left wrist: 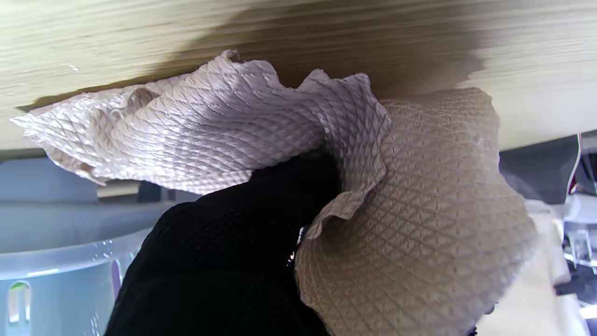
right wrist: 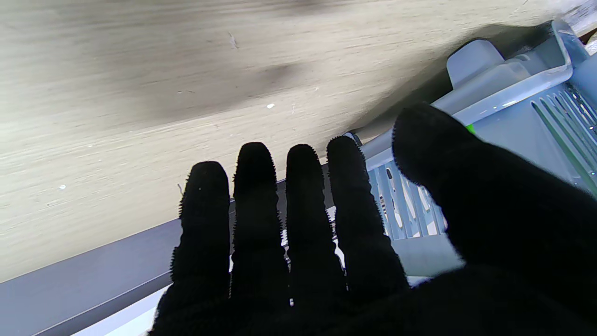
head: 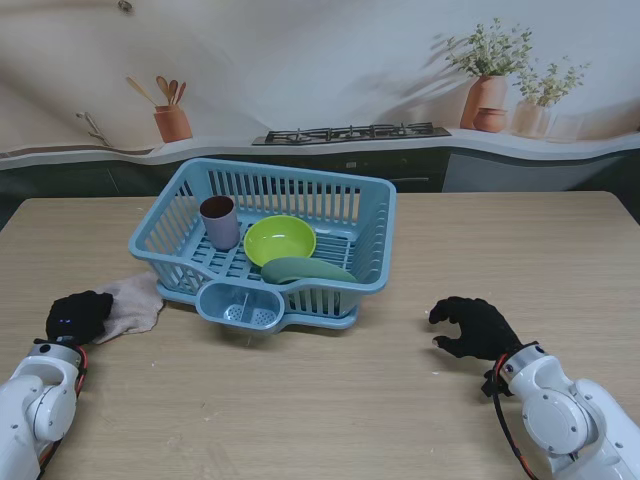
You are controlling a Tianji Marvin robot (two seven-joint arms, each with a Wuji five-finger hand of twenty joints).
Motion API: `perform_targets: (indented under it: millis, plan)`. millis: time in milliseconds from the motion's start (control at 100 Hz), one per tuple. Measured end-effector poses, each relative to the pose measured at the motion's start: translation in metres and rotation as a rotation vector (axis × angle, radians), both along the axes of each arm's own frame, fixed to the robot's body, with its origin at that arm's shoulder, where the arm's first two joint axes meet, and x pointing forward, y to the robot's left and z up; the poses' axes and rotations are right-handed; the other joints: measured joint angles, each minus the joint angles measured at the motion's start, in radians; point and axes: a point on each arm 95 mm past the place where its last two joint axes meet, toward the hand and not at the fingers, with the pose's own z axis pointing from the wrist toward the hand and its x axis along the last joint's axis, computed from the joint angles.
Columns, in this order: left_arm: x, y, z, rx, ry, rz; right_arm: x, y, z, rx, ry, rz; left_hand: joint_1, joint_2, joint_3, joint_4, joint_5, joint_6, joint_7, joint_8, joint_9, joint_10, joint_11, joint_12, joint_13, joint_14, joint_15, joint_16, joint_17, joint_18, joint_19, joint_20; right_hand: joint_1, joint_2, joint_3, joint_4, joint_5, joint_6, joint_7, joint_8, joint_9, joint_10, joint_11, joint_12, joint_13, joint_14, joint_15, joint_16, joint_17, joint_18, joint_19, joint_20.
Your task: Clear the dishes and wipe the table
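A printed kitchen backdrop (head: pixel 300 60) lines the rear wall: gas hob (head: pixel 350 132), utensil pot (head: pixel 172 122), potted plants (head: pixel 490 75) along a curved counter (head: pixel 560 148).

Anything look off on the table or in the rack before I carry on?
Nothing looks spilled or broken. The cup stands upright in the dish rack beside the green bowl, and a green plate leans on the front wall. The cloth is bunched under the left robot hand; the right robot hand is open.

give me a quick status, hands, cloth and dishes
Left hand shut on cloth. Right hand open, holds nothing. Cup, bowl, plate in rack. Rack beside cloth.
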Motion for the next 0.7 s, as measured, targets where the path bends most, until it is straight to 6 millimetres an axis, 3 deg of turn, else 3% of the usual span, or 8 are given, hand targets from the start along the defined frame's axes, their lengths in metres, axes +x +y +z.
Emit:
perform_targets:
  millis: [270,700]
  plan:
    - [-0.02,-0.004,0.006,0.009,-0.013,0.029,0.0,0.0,0.0,0.004,-0.002,-0.004,0.0,0.0,0.0,0.0,0.0,0.0,0.0,-0.003,0.0,0.0,0.0,0.0,-0.002,0.0,0.0,0.0,0.0,0.0,0.0,0.0,0.0,0.0,0.0,0.0,0.0,0.0,0.0,0.0,0.0,0.0,0.0,0.0,0.0,0.0,0.0,0.0,0.0,0.0,0.0,0.0]
    - [-0.095,-0.006,-0.01,0.059,0.002,0.096,-0.002,-0.001,-0.002,0.013,0.005,-0.008,0.0,0.0,0.0,0.0,0.0,0.0,0.0,-0.005,0.0,0.0,0.0,0.0,-0.002,0.0,0.0,0.0,0.0,0.0,0.0,0.0,0.0,0.0,0.0,0.0,0.0,0.0,0.0,0.0,0.0,0.0,0.0,0.0,0.0,0.0,0.0,0.0,0.0,0.0,0.0,0.0]
